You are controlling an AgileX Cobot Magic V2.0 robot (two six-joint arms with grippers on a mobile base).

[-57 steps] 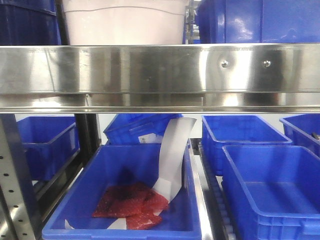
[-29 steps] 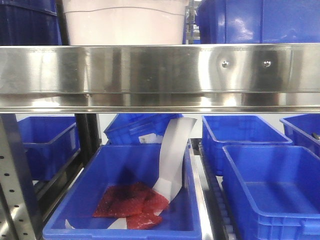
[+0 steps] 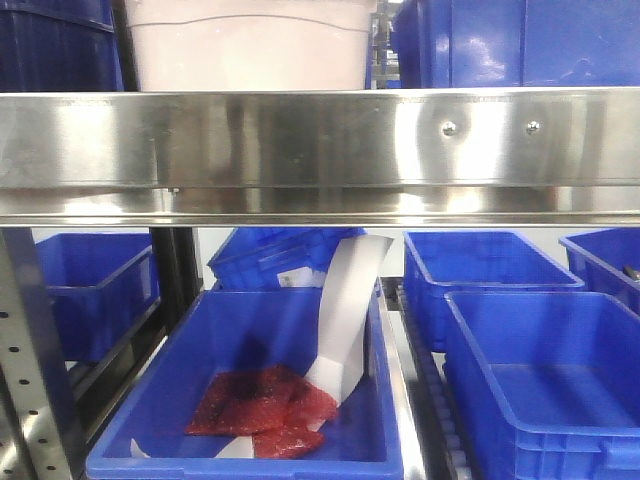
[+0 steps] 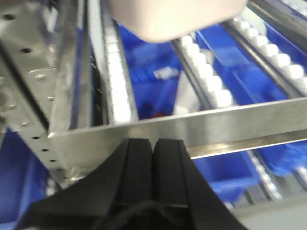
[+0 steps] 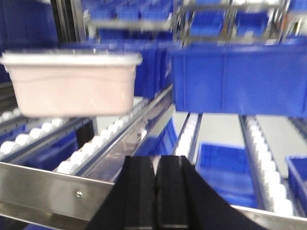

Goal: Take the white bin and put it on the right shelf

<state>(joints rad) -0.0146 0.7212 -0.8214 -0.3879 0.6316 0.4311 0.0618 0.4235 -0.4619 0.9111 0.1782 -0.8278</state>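
The white bin (image 3: 250,45) stands on the steel rack's upper level, behind the broad shiny front rail (image 3: 320,150) with two screws. In the right wrist view the bin (image 5: 72,86) sits on white rollers at the left, its translucent lid on top. In the left wrist view its rounded underside (image 4: 177,17) shows at the top. My left gripper (image 4: 154,146) is shut and empty, just in front of the rail (image 4: 192,127). My right gripper (image 5: 156,165) is shut and empty, at the rail, to the right of the bin.
A big blue crate (image 5: 240,79) stands right of the bin on the same level. Below the rail are several blue crates; one (image 3: 250,390) holds red packets and a white paper strip. A perforated upright (image 3: 30,380) stands at the lower left.
The front view has barely shifted. The reflections on the rail moved slightly. Nothing else has moved.
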